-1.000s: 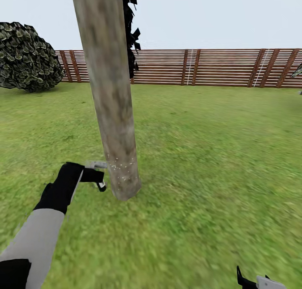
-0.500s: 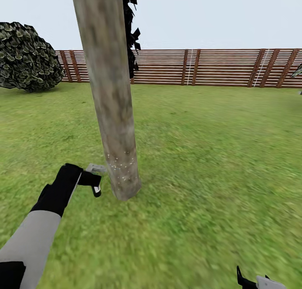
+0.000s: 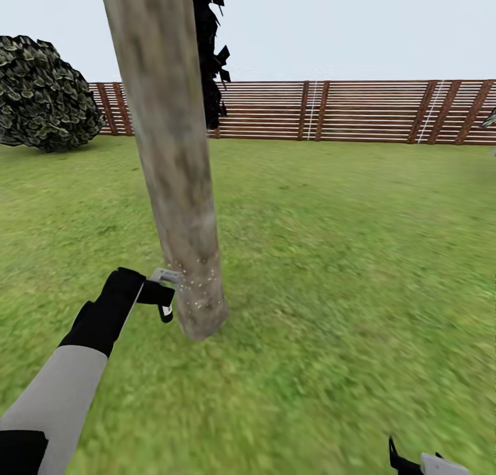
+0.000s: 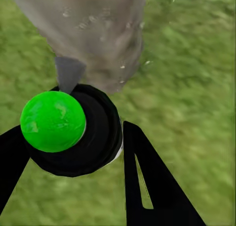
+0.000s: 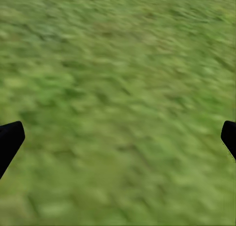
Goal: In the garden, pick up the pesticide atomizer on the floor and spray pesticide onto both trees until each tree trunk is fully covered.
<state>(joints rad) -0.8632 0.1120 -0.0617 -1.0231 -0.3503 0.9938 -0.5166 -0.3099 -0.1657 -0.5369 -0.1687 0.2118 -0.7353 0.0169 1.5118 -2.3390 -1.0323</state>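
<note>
Spraying at the foot of one tree trunk, its top cut off.
Left gripper is clamped on the atomizer; right gripper fingers stand apart, mostly hidden.

Head camera looks down across lawn toward the fence; left wrist camera sits close on the trunk, shared at 11 o'clock; right wrist camera faces grass.

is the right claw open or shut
Open: in the right wrist view the right claw has its fingertips far apart over bare grass.
</note>
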